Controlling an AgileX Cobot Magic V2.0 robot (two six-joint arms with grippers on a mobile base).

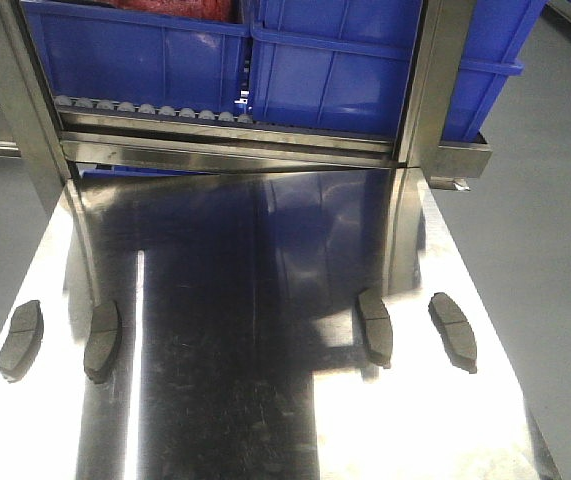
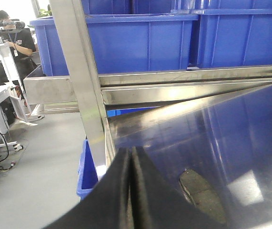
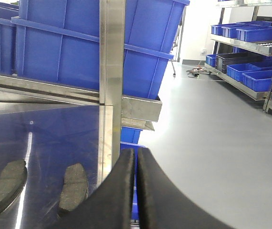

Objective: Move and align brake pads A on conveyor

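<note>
Two brake pads A lie on the left of a shiny steel table, and two more lie on its right. All are dark grey and lie flat, roughly parallel. My left gripper is shut with nothing in it, hanging over the table's left edge with a pad just to its right. My right gripper is also shut and empty, beyond the table's right edge, with two pads to its left. The conveyor is this steel table. Neither gripper shows in the front view.
Blue bins sit on a roller rack behind the table, between steel posts. A blue bin stands on the floor by the left edge. A person stands far left. Shelves with bins line the far right.
</note>
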